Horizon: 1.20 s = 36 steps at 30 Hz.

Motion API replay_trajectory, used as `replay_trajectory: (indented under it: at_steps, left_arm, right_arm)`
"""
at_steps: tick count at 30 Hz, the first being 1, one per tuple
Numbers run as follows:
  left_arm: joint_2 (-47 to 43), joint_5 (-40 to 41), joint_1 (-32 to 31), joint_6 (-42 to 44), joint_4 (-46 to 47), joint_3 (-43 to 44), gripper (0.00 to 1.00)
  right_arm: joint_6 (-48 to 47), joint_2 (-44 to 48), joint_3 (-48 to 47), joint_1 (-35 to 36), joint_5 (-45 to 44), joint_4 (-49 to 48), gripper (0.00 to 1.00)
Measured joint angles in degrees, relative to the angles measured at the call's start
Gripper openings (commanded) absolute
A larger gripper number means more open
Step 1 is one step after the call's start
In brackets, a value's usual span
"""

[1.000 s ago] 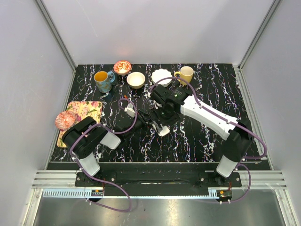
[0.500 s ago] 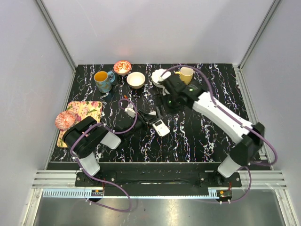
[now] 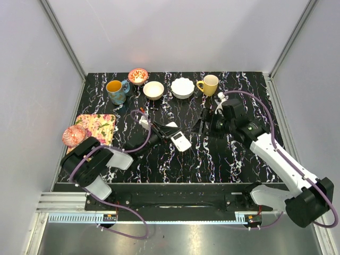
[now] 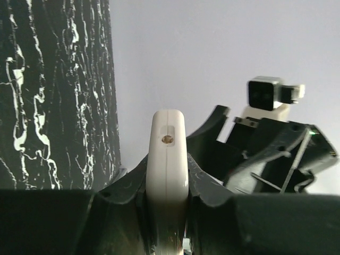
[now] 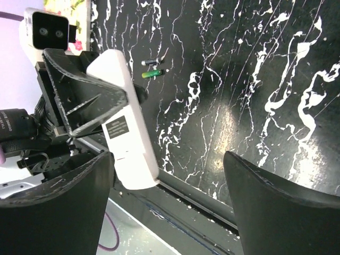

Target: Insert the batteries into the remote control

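Far left there was a floral mat (image 3: 98,125) with a round red-patterned thing (image 3: 73,135) sitting on its left edge, couldn't tell if it was a bowl or a ball. Along the back of the black marbled counter (image 3: 239,156) there was a row of crockery: blue mug (image 3: 116,91), little red bowl (image 3: 138,75), cream bowl (image 3: 153,90), white scalloped bowl (image 3: 182,87), and a yellow mug (image 3: 209,84) at the right end.

The left claw (image 3: 170,134) reached in from the left and was clamped on the remote control (image 3: 181,142), pretty much in the middle of the counter. In the left wrist view the remote's thin white edge (image 4: 168,159) stuck up between the two fingers, with one pressed on each side. The right wrist view showed its white back (image 5: 133,149) with a dark label on it, so the button face was turned away from that camera. I couldn't tell if the remote's far end touched the counter or not.

Past the remote in that same view, two small batteries (image 5: 152,68) lay side by side on the counter, one of them green, not touching the remote.

The right claw (image 3: 205,121) sat just right of the remote, fingers (image 5: 281,207) spread wide apart with nothing between them, facing the remote but apart from it.
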State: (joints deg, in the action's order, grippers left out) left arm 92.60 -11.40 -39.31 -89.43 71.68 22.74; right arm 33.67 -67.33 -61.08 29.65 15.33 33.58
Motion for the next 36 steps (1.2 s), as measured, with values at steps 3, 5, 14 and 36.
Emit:
replay_trajectory:
  at_steps: [3, 5, 14, 36]
  left_arm:
    - [-2.56, 0.04, 0.0, -0.63, 0.07, -1.05, 0.0]
    - [-3.78, 0.04, 0.0, -0.83, 0.07, -1.4, 0.0]
    - [-5.01, 0.07, 0.0, -1.38, 0.09, -1.46, 0.0]
    - [-4.96, 0.04, 0.0, -1.49, 0.07, -0.2, 0.0]
  right_arm:
    - [2.95, 4.42, 6.01, -1.79, 2.84, -5.07, 0.89]
    - [5.14, 7.69, 9.7, -2.38, 4.42, -8.0, 0.88]
    - [9.97, 14.53, 18.47, -2.56, 8.66, -13.94, 0.81]
    - [6.4, 8.96, 15.74, -2.56, 6.84, -6.64, 0.79]
